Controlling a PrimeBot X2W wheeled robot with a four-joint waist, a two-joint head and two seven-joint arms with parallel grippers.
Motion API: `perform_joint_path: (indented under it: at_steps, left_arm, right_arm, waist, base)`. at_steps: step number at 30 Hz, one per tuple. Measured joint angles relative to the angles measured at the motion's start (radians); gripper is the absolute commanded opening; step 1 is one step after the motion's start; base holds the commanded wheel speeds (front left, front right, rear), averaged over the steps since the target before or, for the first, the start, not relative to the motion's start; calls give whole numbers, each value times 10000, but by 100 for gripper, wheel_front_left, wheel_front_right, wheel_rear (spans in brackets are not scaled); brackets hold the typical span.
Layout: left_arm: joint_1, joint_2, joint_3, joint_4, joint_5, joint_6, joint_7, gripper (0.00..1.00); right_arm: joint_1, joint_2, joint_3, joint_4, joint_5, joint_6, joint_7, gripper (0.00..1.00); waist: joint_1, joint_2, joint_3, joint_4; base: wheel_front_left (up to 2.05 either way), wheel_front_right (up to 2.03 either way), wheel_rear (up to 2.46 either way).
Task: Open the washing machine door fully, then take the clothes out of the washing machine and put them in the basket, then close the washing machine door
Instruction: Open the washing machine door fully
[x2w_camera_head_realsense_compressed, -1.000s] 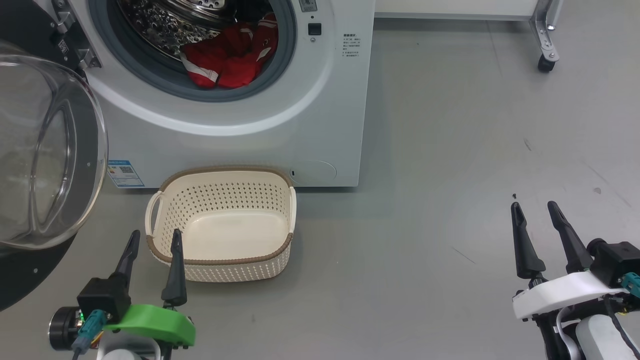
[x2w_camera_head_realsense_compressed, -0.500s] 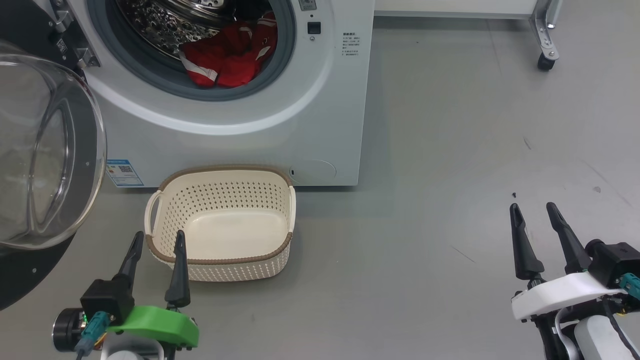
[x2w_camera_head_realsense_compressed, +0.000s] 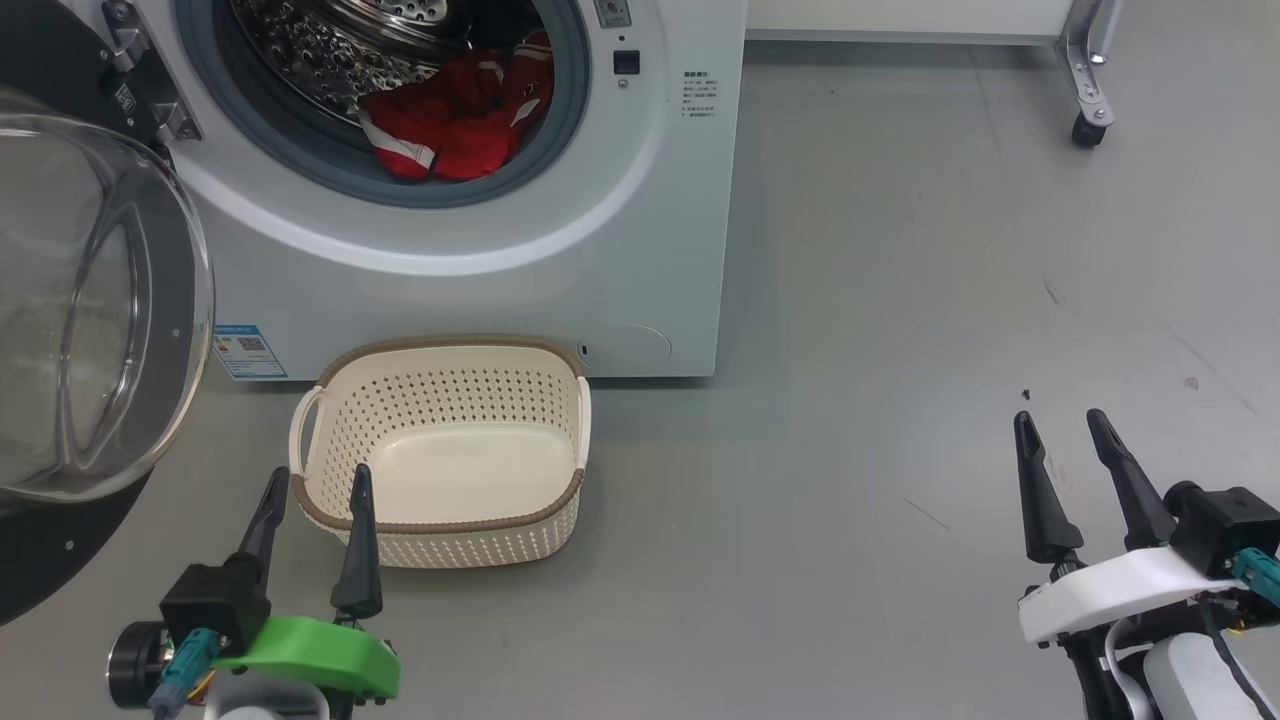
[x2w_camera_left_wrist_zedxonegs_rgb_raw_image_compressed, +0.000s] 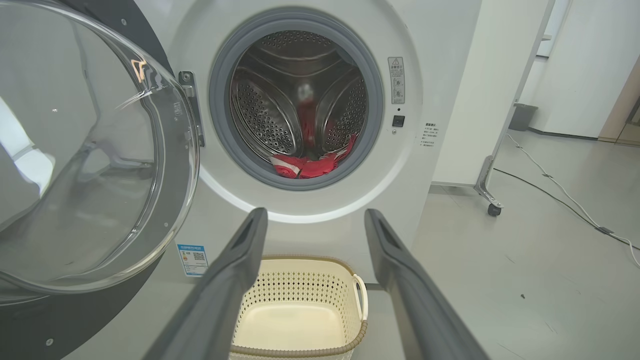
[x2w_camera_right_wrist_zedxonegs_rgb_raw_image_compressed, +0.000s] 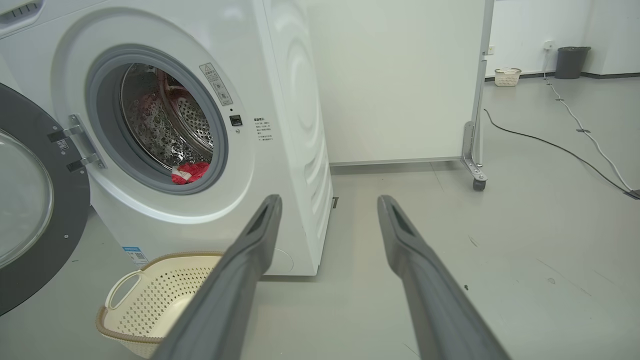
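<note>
Washing machine door (x2w_camera_head_realsense_compressed: 95, 300) stands swung wide open at the left of the head view, glass bowl bulging toward the camera, hinged to the washing machine (x2w_camera_head_realsense_compressed: 480, 270). Clothes (x2w_camera_head_realsense_compressed: 455, 115) (red with white trim, lettering not readable) lie bunched at the bottom front of the steel drum (x2w_camera_left_wrist_zedxonegs_rgb_raw_image_compressed: 260, 120), inside the grey gasket (x2w_camera_left_wrist_zedxonegs_rgb_raw_image_compressed: 222, 115). Basket (x2w_camera_head_realsense_compressed: 470, 545) sits on the grey floor (x2w_camera_head_realsense_compressed: 900, 300) just in front of the machine, below the opening, bare cream bottom showing. Left gripper (x2w_camera_head_realsense_compressed: 320, 470) is low at the basket's near-left corner, fingers spread apart, holding nothing; one fingertip overlaps the near rim in the head view, contact can't be told. Right gripper (x2w_camera_head_realsense_compressed: 1058, 415) is well off to the right over bare floor, fingers also apart, nothing between them. White wheeled partition (x2w_camera_right_wrist_zedxonegs_rgb_raw_image_compressed: 400, 80) stands beside the machine; a cable (x2w_camera_right_wrist_zedxonegs_rgb_raw_image_compressed: 550, 142) runs across the floor beyond it.
</note>
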Motion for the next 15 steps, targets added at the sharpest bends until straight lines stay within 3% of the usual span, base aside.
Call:
perform_joint_path:
  at_steps: [15]
  left_arm:
    - [53,-29,-15,-245,-299,-240,-15,100]
  right_arm:
    - [5,21,6,59,0,0,-71,100]
  waist:
    - [0,0,58,3]
  base:
    - [9,-9,0]
